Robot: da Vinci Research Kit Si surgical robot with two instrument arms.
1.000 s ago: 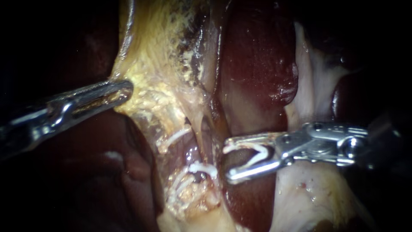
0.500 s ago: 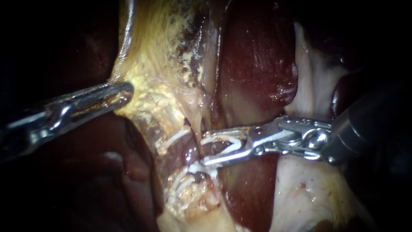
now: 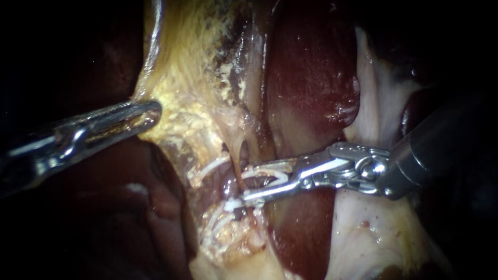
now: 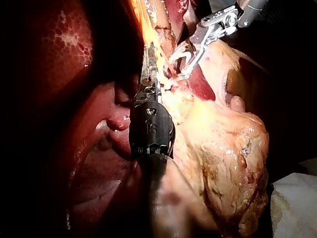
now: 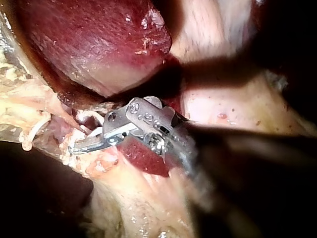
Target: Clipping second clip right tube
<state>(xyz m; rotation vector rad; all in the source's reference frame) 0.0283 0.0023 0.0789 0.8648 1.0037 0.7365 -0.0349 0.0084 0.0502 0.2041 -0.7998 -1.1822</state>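
Note:
A thin pale tube (image 3: pixel 240 155) runs down from the yellowish gallbladder tissue (image 3: pixel 192 78). My right instrument (image 3: pixel 247 181) comes in from the right carrying a white clip (image 3: pixel 270 175) seated against both jaws. The clip's legs are still spread and straddle the tube. Its tip also shows in the left wrist view (image 4: pixel 181 67) and the right wrist view (image 5: pixel 74 144). One white clip (image 3: pixel 210 167) lies on the strand to the left, and another clip (image 3: pixel 234 203) sits just below the jaws. My left instrument (image 3: pixel 153 111) is shut on the gallbladder's yellow edge, holding it to the left.
The dark red liver (image 3: pixel 311 67) rises behind the right instrument's jaws. Pale fatty tissue (image 3: pixel 363 233) lies under its shaft. Several white clips (image 3: pixel 215 225) cluster low on the stump. A white gauze corner (image 4: pixel 297 203) shows beside the tissue.
My right instrument has travelled left across the liver with its clip, and the jaws now sit around the tube. The left instrument and its hold are unchanged.

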